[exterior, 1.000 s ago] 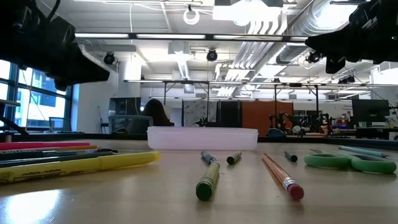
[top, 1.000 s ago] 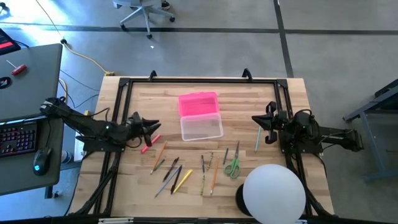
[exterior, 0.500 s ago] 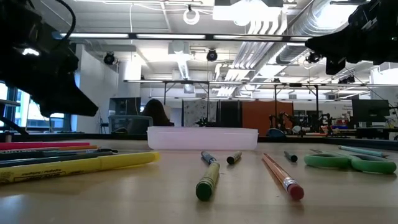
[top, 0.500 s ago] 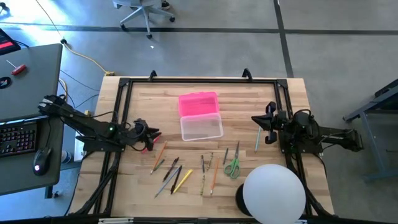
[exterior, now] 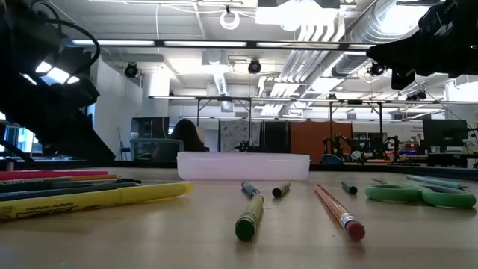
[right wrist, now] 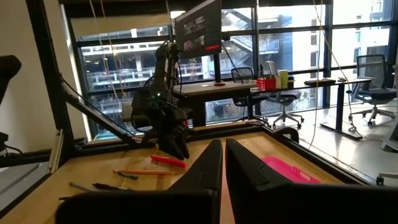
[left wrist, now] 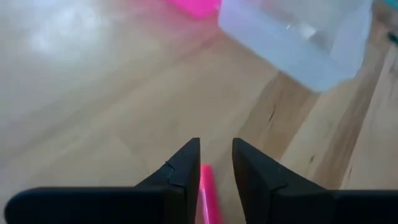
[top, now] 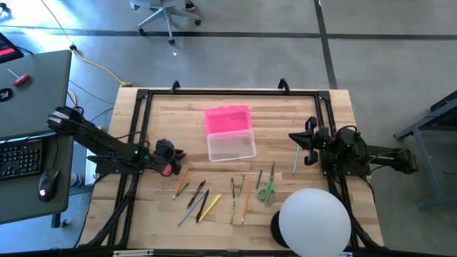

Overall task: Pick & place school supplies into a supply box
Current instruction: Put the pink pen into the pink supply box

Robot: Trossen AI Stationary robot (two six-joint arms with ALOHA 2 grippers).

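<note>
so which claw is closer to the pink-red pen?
Left. The left claw is right over the pink-red pen, fingers straddling it. The right claw waits at the table's opposite side, beyond the supply box.

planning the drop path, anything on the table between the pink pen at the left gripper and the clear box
Nothing visible. The left gripper straddles the pink pen, and the left wrist view shows only bare wood up to the clear box. The other pens lie off to the side.
</note>
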